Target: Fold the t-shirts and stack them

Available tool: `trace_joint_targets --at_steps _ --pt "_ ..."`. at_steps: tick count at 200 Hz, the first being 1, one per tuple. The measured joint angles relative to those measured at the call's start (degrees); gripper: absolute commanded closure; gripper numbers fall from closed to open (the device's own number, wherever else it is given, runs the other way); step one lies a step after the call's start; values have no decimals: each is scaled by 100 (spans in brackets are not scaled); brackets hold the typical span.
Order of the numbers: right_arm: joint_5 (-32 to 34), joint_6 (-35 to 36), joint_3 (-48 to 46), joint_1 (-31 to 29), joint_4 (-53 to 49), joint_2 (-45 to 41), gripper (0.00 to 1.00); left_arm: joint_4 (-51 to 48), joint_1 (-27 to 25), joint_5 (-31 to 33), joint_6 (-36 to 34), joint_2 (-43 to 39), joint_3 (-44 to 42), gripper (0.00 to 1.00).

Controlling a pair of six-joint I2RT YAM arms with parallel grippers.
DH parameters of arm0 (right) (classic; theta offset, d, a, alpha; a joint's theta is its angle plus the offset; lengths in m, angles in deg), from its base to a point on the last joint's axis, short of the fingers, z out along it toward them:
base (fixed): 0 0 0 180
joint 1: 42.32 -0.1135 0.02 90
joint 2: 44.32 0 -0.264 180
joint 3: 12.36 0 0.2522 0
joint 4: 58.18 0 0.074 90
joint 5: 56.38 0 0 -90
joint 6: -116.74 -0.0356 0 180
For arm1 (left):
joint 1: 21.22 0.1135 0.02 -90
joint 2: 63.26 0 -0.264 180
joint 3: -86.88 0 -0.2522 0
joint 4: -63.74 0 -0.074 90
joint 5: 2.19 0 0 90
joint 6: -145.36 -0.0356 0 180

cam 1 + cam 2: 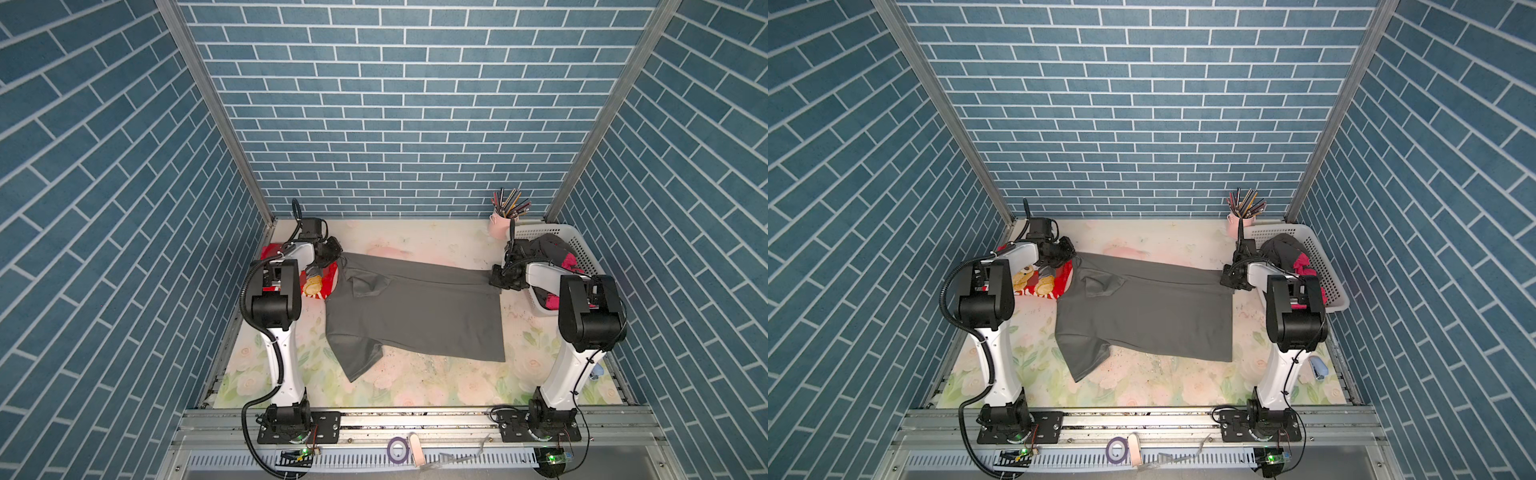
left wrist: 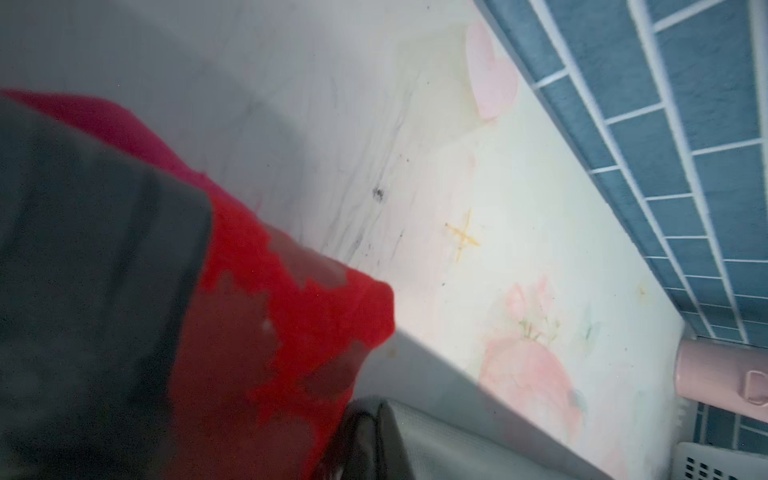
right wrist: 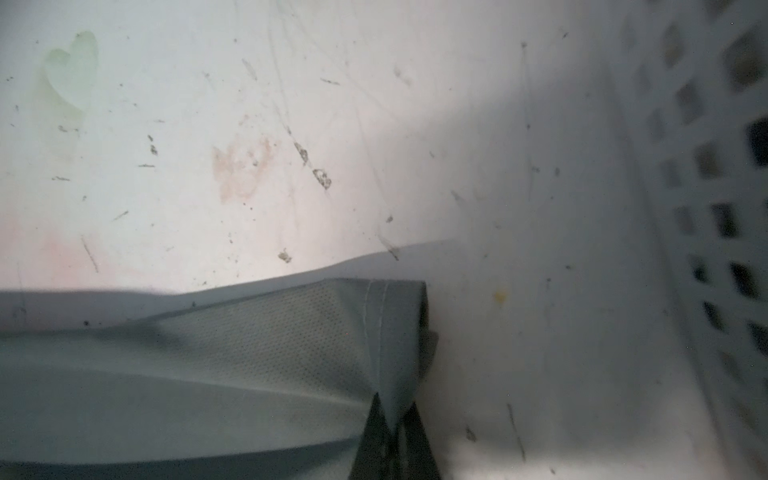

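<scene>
A plain dark grey t-shirt (image 1: 415, 316) lies spread sideways on the flowered table in both top views, collar to the left and hem to the right. My left gripper (image 1: 337, 259) is at its far left shoulder, and in the left wrist view this gripper (image 2: 376, 440) is shut on a fold of the grey cloth (image 2: 440, 444). My right gripper (image 1: 495, 282) is shut on the far hem corner (image 3: 395, 332). A red t-shirt with teddy-bear print (image 1: 1040, 282) lies partly under the grey shirt's left end, below my left arm.
A white perforated basket (image 1: 586, 253) at the right edge holds a dark shirt (image 1: 548, 245) and a magenta one (image 1: 569, 262). A pink cup of pencils (image 1: 500, 226) stands at the back right. Blue brick walls close in three sides.
</scene>
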Motion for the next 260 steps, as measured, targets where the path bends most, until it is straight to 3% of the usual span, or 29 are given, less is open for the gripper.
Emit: trace_joint_targets --at_steps 46,52,103,118,173,199,243,260 --pt "-39 0 22 37 -11 7 98 72 26 -219 37 98 0 100" --pt "-48 0 26 39 -11 11 97 90 28 -238 39 118 0 96" --pt "-70 -11 227 -22 -66 133 73 284 35 -389 142 155 7 29" --pt "-68 -15 297 -63 -92 155 65 271 17 -365 160 118 7 13" --pt "-26 -52 358 -232 -227 136 45 133 -262 -236 72 -643 -37 13" --pt "2 -59 328 -321 -282 -90 26 72 -667 66 -90 -1233 -214 13" --pt "11 -175 -98 -546 -210 -1027 10 -444 -1622 1530 -651 -2498 -960 13" --pt "48 -223 -352 -693 -225 -1438 9 -654 -2024 2317 -868 -3108 -1408 13"
